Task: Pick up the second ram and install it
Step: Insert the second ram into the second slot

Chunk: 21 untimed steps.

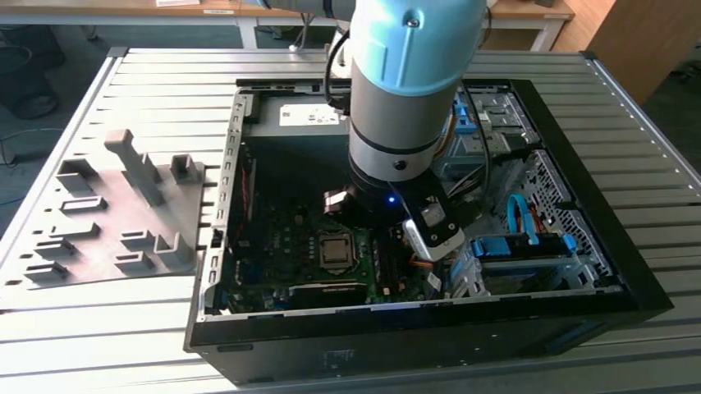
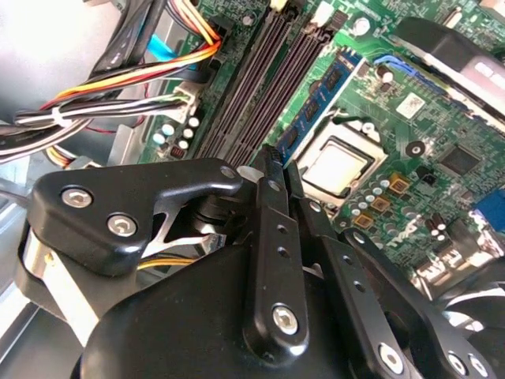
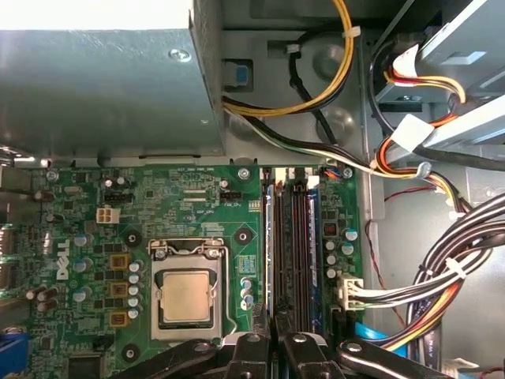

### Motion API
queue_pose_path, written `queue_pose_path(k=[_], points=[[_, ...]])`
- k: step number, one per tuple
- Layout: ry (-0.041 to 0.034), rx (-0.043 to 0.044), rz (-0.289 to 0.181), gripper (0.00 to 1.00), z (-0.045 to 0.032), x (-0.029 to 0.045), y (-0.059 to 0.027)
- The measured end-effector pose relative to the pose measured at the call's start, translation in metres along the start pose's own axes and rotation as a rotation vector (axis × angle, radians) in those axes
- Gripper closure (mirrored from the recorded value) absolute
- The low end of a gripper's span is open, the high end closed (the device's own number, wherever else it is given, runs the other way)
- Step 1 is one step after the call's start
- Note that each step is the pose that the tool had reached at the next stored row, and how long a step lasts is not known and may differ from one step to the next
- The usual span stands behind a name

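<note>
The second ram (image 2: pixel 322 88) is a blue strip with black chips, standing in the memory slot nearest the processor socket (image 2: pixel 335 167). In the first wrist view it is the blue strip (image 3: pixel 268 253) beside the socket (image 3: pixel 185 296). My gripper (image 2: pixel 271 158) is shut, its black fingers together right over the near end of that strip (image 3: pixel 274 341). I cannot tell whether they touch it. Two dark slots (image 3: pixel 293 253) lie beside it, then another blue-edged strip (image 3: pixel 312 260). In the exterior view the arm (image 1: pixel 400 123) reaches down into the open computer case (image 1: pixel 613 271).
Bundles of coloured cables (image 3: pixel 442 268) run close beside the slots. The grey power supply (image 3: pixel 102 87) sits beyond the board. A grey parts holder (image 1: pixel 110 222) lies on the slatted table at the exterior view's left. Drive bays with blue parts (image 1: pixel 526 246) fill the case's other end.
</note>
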State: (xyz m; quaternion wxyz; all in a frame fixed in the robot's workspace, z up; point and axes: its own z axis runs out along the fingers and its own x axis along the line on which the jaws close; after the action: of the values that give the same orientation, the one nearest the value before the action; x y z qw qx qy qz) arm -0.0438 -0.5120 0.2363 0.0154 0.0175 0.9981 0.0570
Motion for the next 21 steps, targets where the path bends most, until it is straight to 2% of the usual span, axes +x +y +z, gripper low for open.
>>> queue_pose_path(k=[9, 14, 18, 21], points=[[0.0000, 0.0002, 0.000, 0.86, 0.0120, 0.0004, -0.0012], [-0.0027, 0.0010, 0.024, 0.86, 0.0131, -0.0002, -0.0004], [-0.0032, 0.0028, 0.029, 0.86, 0.0143, -0.0060, 0.0016], [-0.0033, 0.0087, 0.029, 0.86, 0.0148, -0.0075, 0.0017]])
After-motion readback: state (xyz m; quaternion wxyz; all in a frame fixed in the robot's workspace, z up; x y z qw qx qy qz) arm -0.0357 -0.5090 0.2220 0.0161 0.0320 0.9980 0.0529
